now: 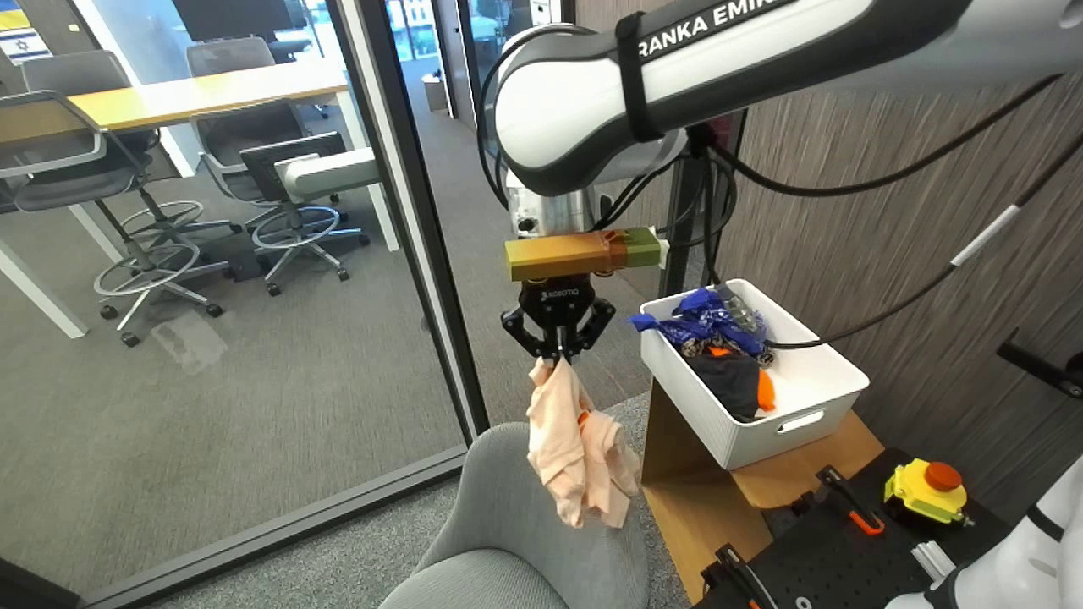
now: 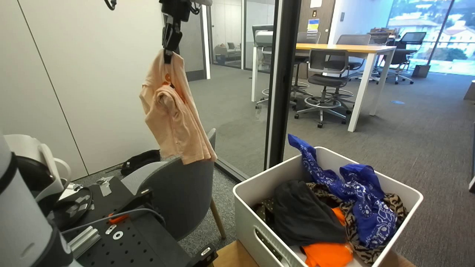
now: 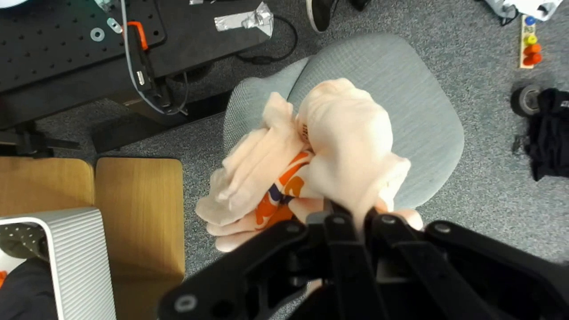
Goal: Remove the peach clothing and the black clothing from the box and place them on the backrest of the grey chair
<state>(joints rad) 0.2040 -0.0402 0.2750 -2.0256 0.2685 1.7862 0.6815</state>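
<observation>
The peach clothing [image 1: 563, 448] hangs bunched from my gripper [image 1: 556, 359], which is shut on its upper part. In an exterior view the clothing [image 2: 174, 126] overlaps the top of the grey chair's backrest [image 2: 178, 200]; I cannot tell whether it touches. In the wrist view the peach cloth [image 3: 346, 142] comes out between the fingertips [image 3: 355, 218] and hides part of the grey chair [image 3: 409, 102] below. The black clothing [image 2: 304, 218] lies in the white box [image 2: 246, 226], with orange cloth beside it. It also shows at the wrist view's corner [image 3: 26, 293].
A blue bandana [image 2: 367, 207] and patterned cloth lie in the box, one bandana end over the rim. The box stands on a wooden stand [image 1: 694, 507]. A black perforated table [image 1: 812, 558] bears a yellow and red button [image 1: 926, 491]. A glass wall frame [image 1: 415, 211] stands behind the chair.
</observation>
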